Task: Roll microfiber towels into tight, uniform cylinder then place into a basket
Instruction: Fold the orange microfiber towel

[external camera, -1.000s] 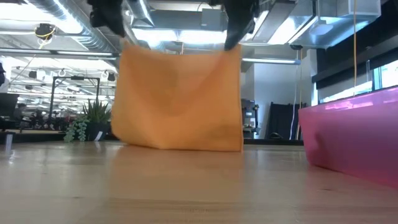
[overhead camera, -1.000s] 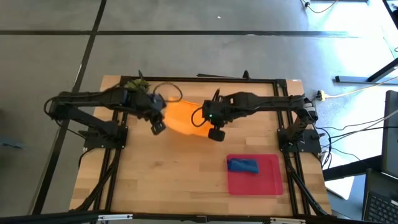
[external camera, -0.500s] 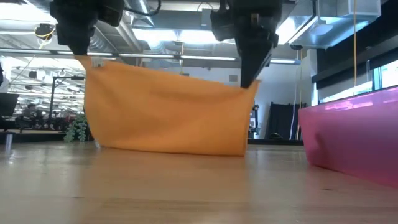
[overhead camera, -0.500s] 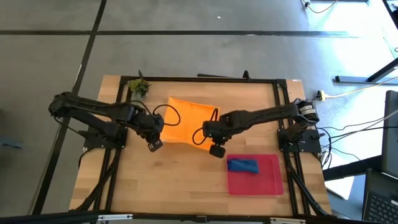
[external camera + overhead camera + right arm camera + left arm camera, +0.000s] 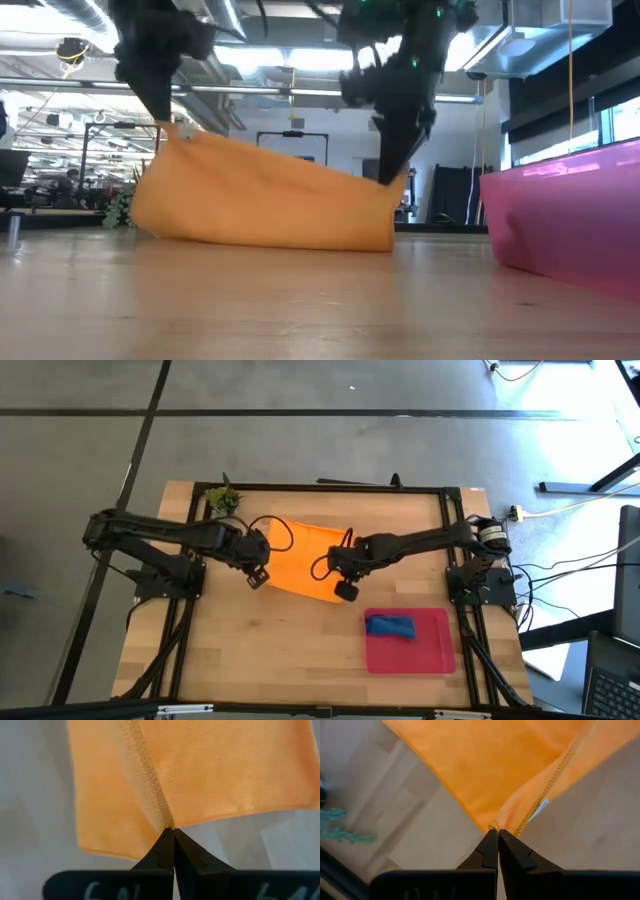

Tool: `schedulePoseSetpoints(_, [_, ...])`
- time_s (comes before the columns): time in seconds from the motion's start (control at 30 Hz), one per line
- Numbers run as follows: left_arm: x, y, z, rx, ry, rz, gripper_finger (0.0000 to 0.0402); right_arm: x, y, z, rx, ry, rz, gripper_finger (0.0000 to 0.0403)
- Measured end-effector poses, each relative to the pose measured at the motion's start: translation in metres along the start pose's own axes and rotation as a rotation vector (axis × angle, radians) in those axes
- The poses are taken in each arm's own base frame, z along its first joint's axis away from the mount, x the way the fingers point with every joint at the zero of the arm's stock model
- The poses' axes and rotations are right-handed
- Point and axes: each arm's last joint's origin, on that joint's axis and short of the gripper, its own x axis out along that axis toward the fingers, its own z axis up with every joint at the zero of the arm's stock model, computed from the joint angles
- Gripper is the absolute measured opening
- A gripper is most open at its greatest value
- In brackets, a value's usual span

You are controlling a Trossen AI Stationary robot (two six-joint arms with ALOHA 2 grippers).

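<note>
Right gripper (image 5: 344,591) is pinched tight on one corner of the orange towel (image 5: 303,559), left gripper (image 5: 257,576) clamped on the other, both arms reaching in low over the middle of the table (image 5: 260,660). Near the front right corner, the blue towel (image 5: 390,626) sits rolled in the red basket (image 5: 432,656). Halfway, I'd say: the orange one, sagging onto the wood, isn't rolled yet.
</note>
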Motion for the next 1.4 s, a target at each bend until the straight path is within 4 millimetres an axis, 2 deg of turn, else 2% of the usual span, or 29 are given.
schedulePoseSetpoints(0.1, [0.012,0.001,0.007,-0.001,0.019,0.052,0.0000,0.010,-0.007,-0.004,-0.010,0.001,-0.017,0.0000])
schedulePoseSetpoints(0.27, [0.032,0.005,0.019,0.012,0.071,0.111,0.0000,0.017,-0.020,-0.005,0.007,-0.037,-0.158,0.0000])
schedulePoseSetpoints(0.73, [0.073,0.022,0.057,-0.033,-0.027,0.254,0.0000,0.021,-0.059,0.013,-0.039,-0.108,-0.245,0.0000])
schedulePoseSetpoints(0.9, [0.081,0.031,0.065,-0.070,-0.041,0.279,0.0000,0.022,-0.070,0.019,-0.078,-0.135,-0.265,0.0000])
schedulePoseSetpoints(1.2, [0.084,0.054,0.078,-0.164,-0.101,0.338,0.0000,0.026,-0.091,0.023,-0.030,-0.134,-0.289,0.0000])
schedulePoseSetpoints(1.4, [0.087,0.061,0.087,-0.187,-0.145,0.329,0.0000,0.026,-0.094,0.023,-0.026,-0.127,-0.256,0.0004])
